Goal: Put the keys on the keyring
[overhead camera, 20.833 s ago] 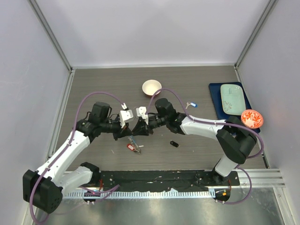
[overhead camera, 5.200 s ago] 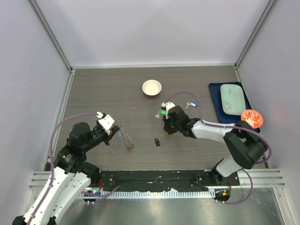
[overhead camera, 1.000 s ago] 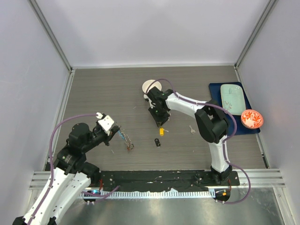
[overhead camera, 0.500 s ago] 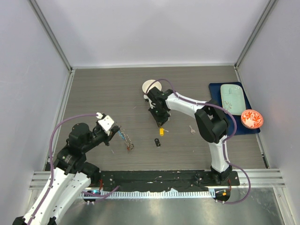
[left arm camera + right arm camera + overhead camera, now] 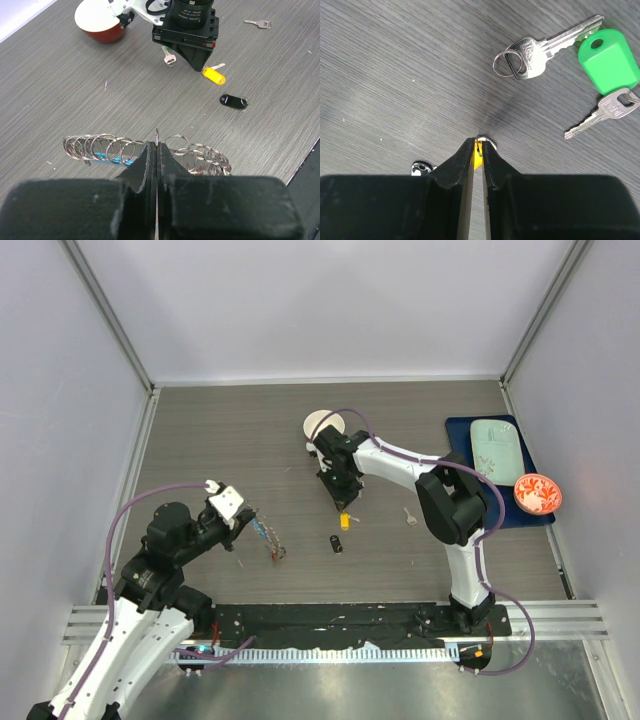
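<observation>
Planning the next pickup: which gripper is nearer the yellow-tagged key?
Right. The right gripper is right at the yellow-tagged key; the left gripper is well away toward the robot's left, holding the keyring.

White shells over black joints clothe the left arm (image 5: 125, 630) and right arm (image 5: 395, 460) — purple cables (image 5: 160, 488) loop alongside; the left gripper (image 5: 156, 146) is matte black.

You have a grey wood-grain surface (image 5: 220, 440), a green tag (image 5: 609, 60), a yellow tag (image 5: 213, 76), a black tag (image 5: 233, 101), silver keys (image 5: 540, 47), a silver keyring (image 5: 100, 147) with blue beneath, and a red-patterned bowl (image 5: 538, 493).
</observation>
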